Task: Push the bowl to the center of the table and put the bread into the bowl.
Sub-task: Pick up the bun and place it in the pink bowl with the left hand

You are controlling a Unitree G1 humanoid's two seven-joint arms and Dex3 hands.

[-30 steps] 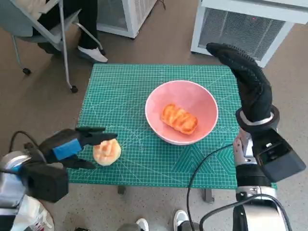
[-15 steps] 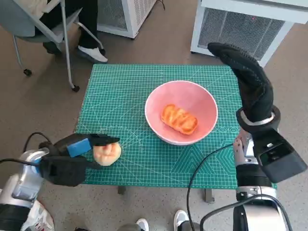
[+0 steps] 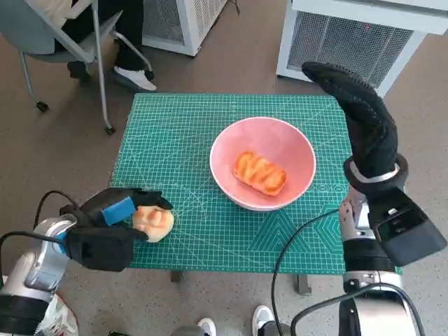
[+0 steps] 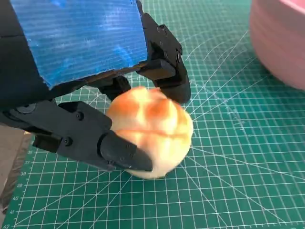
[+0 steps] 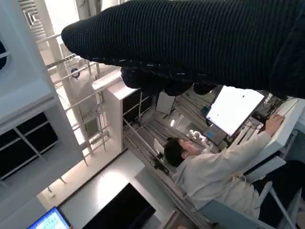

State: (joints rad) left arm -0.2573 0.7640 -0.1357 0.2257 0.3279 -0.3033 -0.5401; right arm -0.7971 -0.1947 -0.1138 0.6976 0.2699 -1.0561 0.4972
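Since a second ago, the left hand (image 3: 115,213) has been drawn in over the round bread roll (image 3: 154,222), which was then only touched by outstretched fingertips. Now the roll is clasped: in the left wrist view the black fingers (image 4: 164,71) are seen curled over its far side while a lower finger is pressed against its near side, and the roll (image 4: 151,131) is seen resting on the green cutting mat (image 4: 228,157). It lies near the front left corner of the bench (image 3: 175,140), well apart from the pink bowl (image 3: 297,147). The bowl is placed close to the middle of the mat, slightly toward the robot's right, and an oblong glazed bread (image 3: 260,173) is already held inside it. The right hand (image 3: 364,115) is raised beside the bowl's right side, above the mat's edge, with nothing in its grasp and its gloved fingers stretched out. A seated person (image 5: 214,171) at a desk is shown in the right wrist view, beneath the glove (image 5: 190,43). A chair (image 3: 63,35) and a person's shoe (image 3: 136,78) are visible on the floor beyond the bench.
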